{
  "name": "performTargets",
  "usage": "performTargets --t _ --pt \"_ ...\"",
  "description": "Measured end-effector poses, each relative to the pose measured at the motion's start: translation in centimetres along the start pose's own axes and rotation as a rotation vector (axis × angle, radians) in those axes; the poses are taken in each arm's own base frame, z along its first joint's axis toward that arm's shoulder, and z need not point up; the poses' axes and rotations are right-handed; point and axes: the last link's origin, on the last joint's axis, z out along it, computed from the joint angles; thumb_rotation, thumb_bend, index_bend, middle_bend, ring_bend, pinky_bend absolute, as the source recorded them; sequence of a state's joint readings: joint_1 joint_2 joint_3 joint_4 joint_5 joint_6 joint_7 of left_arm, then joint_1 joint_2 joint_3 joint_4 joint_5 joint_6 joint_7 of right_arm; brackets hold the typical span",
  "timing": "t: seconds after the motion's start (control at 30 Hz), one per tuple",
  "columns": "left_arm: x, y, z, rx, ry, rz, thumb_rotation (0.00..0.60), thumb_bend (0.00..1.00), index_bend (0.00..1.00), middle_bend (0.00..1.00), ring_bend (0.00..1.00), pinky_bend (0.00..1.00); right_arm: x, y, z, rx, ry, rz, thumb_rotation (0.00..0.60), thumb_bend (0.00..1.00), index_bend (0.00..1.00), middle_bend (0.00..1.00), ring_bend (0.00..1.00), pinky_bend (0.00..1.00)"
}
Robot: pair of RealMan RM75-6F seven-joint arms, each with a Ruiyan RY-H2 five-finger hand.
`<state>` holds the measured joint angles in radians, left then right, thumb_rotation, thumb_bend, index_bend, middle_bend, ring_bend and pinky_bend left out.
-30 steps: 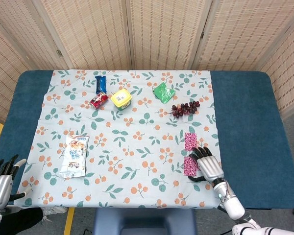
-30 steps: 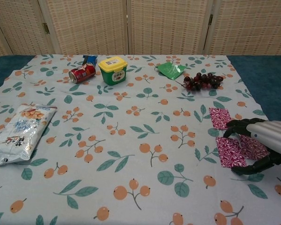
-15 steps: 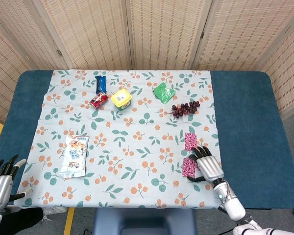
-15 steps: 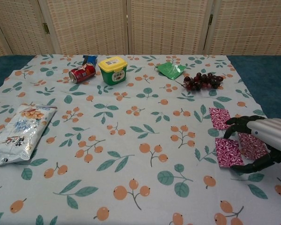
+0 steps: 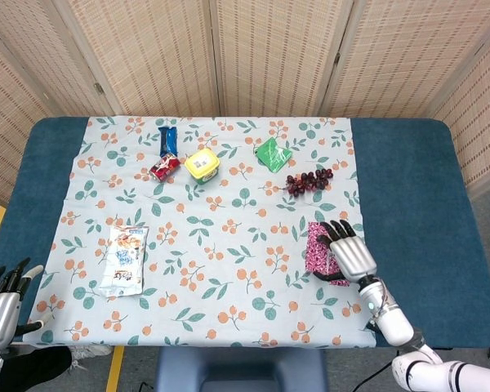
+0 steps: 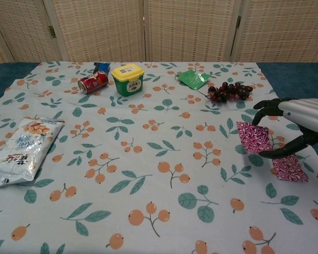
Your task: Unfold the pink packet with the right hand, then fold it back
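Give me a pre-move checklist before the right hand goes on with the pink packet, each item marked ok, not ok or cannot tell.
1. Right hand has the pink packet: ok; fingers and thumb at the edges of one flap, lifted off the cloth.
2. Grip firm enough to carry the fold: cannot tell; the contact is partly hidden in both views.
3. Other flap flat on the tablecloth: ok; it lies just near of the hand in the chest view.
4. Path clear of the grapes: ok; they sit apart, farther back.
5. Left hand out of the way: ok; at the table's near left corner, holding nothing.
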<state>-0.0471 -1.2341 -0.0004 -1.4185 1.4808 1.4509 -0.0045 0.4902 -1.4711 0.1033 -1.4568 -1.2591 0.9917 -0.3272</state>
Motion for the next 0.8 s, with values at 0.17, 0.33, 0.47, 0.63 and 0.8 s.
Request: performTargets --t 0.17,0.33,0.47,0.63,0.8 --pt "0.0 0.2 0.0 0.001 -0.003 0.004 0.6 0.22 0.19 0.09 0.17 0.0 0.7 1.1 1.7 -0.013 -0.012 -0.027 0.358 0.24 0.29 0.1 0.0 0.0" --pt "0.1 0.3 0.0 0.007 -0.006 0.008 0.6 0.22 0.19 0.09 0.17 0.0 0.9 2.1 3.3 -0.025 -0.027 -0.031 0.357 0.24 0.29 0.1 0.0 0.0" --pt "0.1 0.4 0.0 0.01 -0.008 0.011 0.6 0.22 0.19 0.09 0.17 0.0 0.7 2.4 4.5 -0.028 -0.038 -0.027 0.357 0.24 0.29 0.1 0.0 0.0" --pt "0.1 0.5 0.0 0.012 -0.013 0.013 0.6 0.22 0.19 0.09 0.17 0.0 0.3 2.6 5.5 -0.026 -0.049 -0.018 0.357 0.24 0.29 0.1 0.0 0.0" --pt "0.1 0.4 -0.1 0.016 -0.012 0.013 0.6 0.22 0.19 0.09 0.17 0.0 0.0 2.7 6.3 -0.024 -0.057 -0.029 0.357 0.24 0.26 0.1 0.0 0.0"
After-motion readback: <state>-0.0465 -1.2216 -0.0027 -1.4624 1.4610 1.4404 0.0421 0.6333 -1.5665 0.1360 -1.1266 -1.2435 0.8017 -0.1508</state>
